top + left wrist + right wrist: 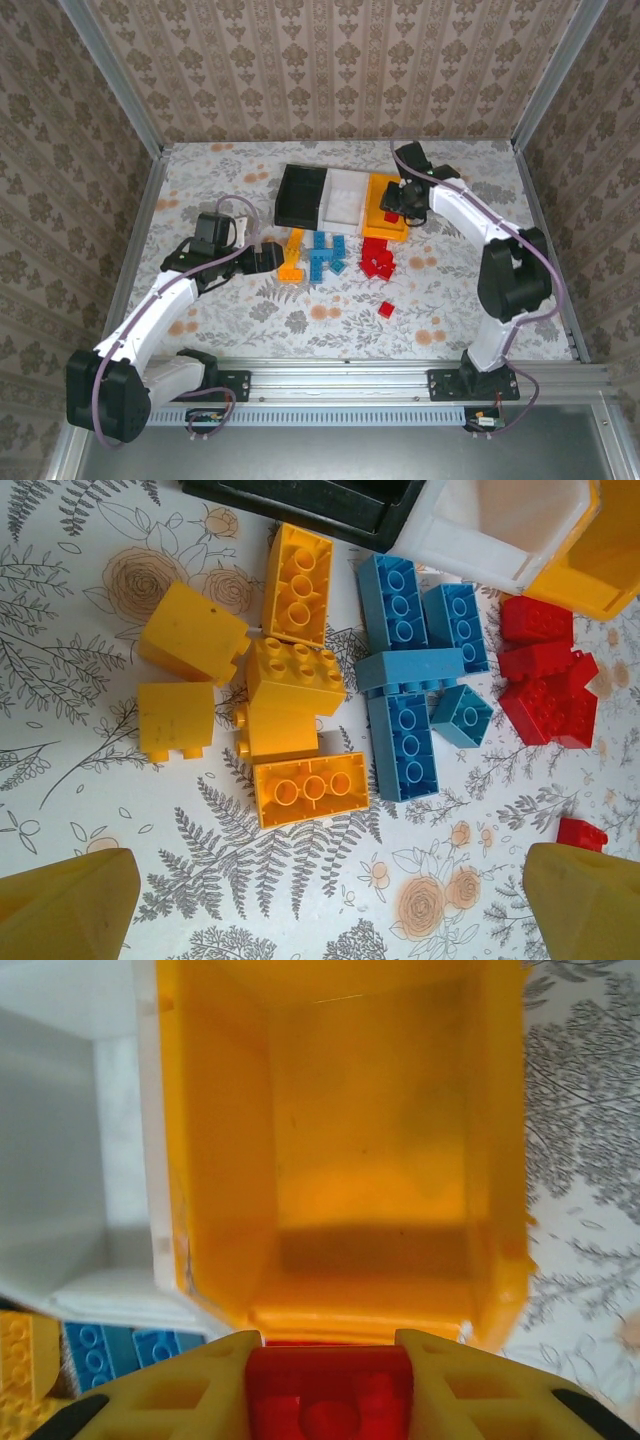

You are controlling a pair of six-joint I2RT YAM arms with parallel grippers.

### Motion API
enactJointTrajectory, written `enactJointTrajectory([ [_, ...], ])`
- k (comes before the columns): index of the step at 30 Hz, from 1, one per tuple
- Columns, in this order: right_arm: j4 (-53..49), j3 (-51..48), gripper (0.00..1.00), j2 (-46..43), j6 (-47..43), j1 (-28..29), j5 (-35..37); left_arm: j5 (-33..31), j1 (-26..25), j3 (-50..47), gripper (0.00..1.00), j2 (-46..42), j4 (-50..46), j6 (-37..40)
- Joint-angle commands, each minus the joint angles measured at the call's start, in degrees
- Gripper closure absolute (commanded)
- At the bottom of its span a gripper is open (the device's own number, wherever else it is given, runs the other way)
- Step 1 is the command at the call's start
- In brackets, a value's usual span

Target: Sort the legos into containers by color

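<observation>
- Your right gripper [330,1348] pinches a red lego [330,1400] over the orange-yellow bin [225,1160], toward the table's [250,310] far edge.
- Your left gripper [330,920] hangs spread wide to the left of yellow legos [290,695], blue legos [405,680] and red legos [545,680], grouped mid-table.
- Lone red brick [386,309] sits nearer the front edge.

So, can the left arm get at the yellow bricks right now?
Probably yes: the left gripper hangs open just left of the yellow bricks, nothing in between, though they lie packed close together.
</observation>
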Motion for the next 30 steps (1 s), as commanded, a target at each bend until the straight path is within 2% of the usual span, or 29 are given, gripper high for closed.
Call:
enactJointTrajectory([
  [1, 0.0, 3.88, 0.61, 4.48, -2.13, 0.51, -1.16, 1.36, 0.44, -0.82, 0.0, -0.78, 0.77, -1.5],
  [4, -0.17, 6.15, 0.57, 7.72, -2.83, 0.71, -1.31, 1.46, 0.47, -0.91, 0.0, -0.69, 0.92, -1.82],
  [7, -0.33, 7.64, 0.41, 8.9, -3.78, 1.07, -1.06, 1.63, 0.49, -0.91, 0.0, -0.61, 1.11, -2.04],
  [9, -1.04, 8.19, 0.33, 8.34, -4.51, 1.26, -0.21, 1.55, 0.5, -1.0, 0.0, -0.47, 1.24, -2.18],
  [12, -2.15, 6.54, 0.31, 4.56, -4.71, 1.61, 0.98, 1.8, 0.53, -1.21, 0.0, -0.34, 1.85, -2.81],
  [15, -2.36, 0.08, 0.31, -2.59, -4.09, 3.54, 2.48, 2.31, 0.52, -1.41, 0.0, -0.43, 2.72, -3.67],
  [23, -4.96, -25.17, 0.25, -18.77, 1.95, 12.45, 3.06, 3.55, 0.34, -3.69, 0.0, -0.63, 5.73, -5.49],
  [27, -5.17, -32.03, 0.21, -22.21, 6.59, 18.48, 4.04, 4.05, -0.16, -4.06, 0.0, -0.01, 6.91, -6.59],
  [30, -2.89, -35.64, 0.2, -22.83, 9.7, 20.47, 4.01, 4.21, -0.6, -4.32, 0.0, -0.08, 7.54, -7.2],
])
